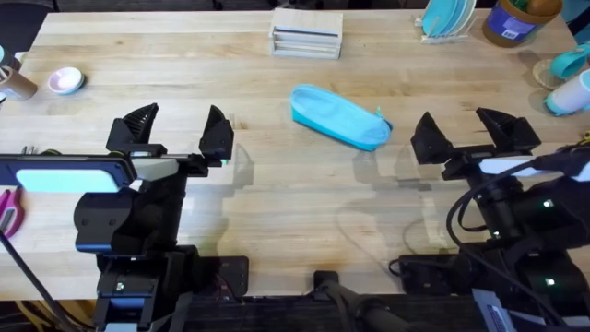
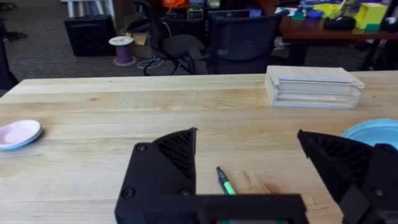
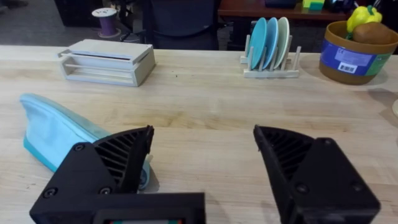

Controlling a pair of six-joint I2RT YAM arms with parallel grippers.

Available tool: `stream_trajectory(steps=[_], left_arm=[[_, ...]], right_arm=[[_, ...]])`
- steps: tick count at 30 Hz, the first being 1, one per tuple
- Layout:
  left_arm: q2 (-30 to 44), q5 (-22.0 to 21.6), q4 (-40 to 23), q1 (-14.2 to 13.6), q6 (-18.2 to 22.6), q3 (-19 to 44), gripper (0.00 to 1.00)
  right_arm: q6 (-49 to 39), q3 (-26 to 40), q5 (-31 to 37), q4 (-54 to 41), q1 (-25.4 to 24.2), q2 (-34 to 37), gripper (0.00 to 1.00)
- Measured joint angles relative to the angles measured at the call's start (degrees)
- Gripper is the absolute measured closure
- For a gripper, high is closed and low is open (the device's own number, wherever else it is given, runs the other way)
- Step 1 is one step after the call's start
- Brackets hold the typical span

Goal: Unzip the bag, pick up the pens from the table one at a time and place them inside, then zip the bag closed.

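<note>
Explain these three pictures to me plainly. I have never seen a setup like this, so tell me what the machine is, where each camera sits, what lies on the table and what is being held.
The machine is a pair of robot arms at a wooden table, each ending in a two-finger gripper. One picture looks down from above; there the left gripper is at lower left and the right gripper at lower right. The other two come from cameras on each wrist, so the black fingers frame their bottom edges.

Between the arms lies a turquoise zip pouch. A green pen lies on the table in front of the left gripper. Farther back are a white stacked box, a rack of plates, a bowl of toy fruit and a small pink dish.

Both grippers are open and hold nothing.
</note>
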Motion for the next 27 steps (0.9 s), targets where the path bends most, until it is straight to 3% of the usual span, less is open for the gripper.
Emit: stream_trajectory(steps=[16,21,24,25,27], left_arm=[[0.00,0.00,-0.08,0.01,0.02,0.00,0.008],[0.18,1.14,-5.18,0.02,0.02,1.42,0.010],[5.07,4.15,-9.14,0.02,0.77,7.55,0.010],[10.69,7.33,-10.56,0.02,3.94,12.36,0.009],[15.52,9.76,-12.11,0.00,6.53,15.87,0.009]], right_arm=[[0.01,0.10,-1.01,-0.34,0.00,0.00,0.005],[0.00,5.99,-1.55,-14.10,0.00,1.76,0.006],[0.01,12.67,-2.24,-20.66,0.00,8.66,0.006],[0.02,18.50,-2.43,-23.06,0.00,13.97,0.006],[0.02,22.56,-2.84,-24.80,0.00,17.85,0.006]])
